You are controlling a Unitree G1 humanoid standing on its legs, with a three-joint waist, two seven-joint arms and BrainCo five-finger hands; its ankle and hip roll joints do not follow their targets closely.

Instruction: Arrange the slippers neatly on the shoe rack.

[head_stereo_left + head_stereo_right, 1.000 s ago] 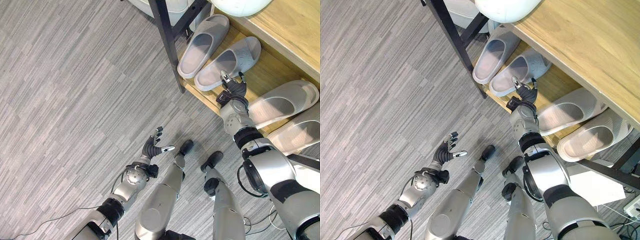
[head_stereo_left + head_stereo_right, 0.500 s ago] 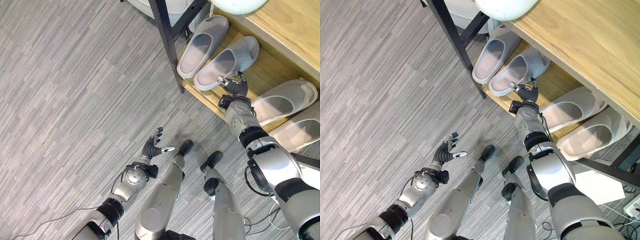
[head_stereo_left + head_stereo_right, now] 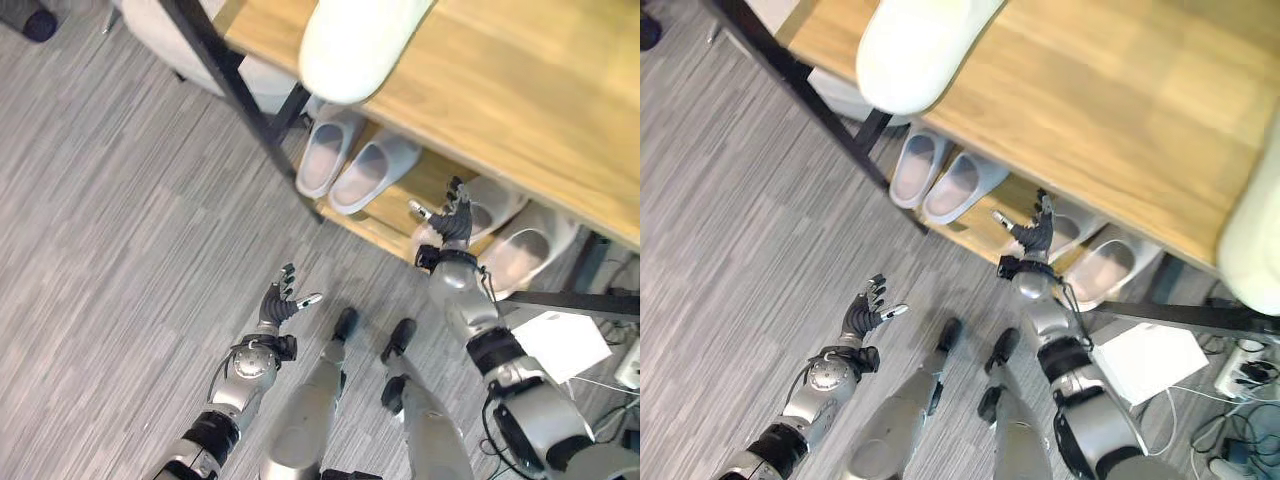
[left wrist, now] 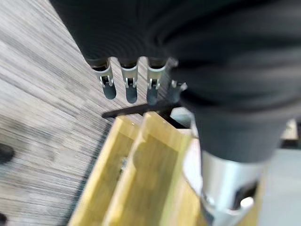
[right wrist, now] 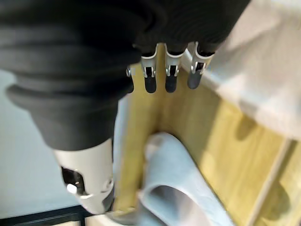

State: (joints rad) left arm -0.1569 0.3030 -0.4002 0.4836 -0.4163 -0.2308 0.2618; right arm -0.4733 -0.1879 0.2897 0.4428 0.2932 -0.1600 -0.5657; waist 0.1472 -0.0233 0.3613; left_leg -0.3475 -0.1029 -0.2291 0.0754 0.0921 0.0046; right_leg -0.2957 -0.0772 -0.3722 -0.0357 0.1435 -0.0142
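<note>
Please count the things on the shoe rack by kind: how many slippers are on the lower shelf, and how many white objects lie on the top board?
Grey slippers on the lower shelf: 4, a left pair and a right pair
White rounded objects on the top board: 2, one at the left, one at the right edge
Total: 6

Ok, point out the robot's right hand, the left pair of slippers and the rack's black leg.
right robot hand [image 3: 452, 222], left eye view, back of hand
left pair of slippers [image 3: 345, 170], left eye view, insoles
black leg [image 3: 235, 90], left eye view, mid-length
</note>
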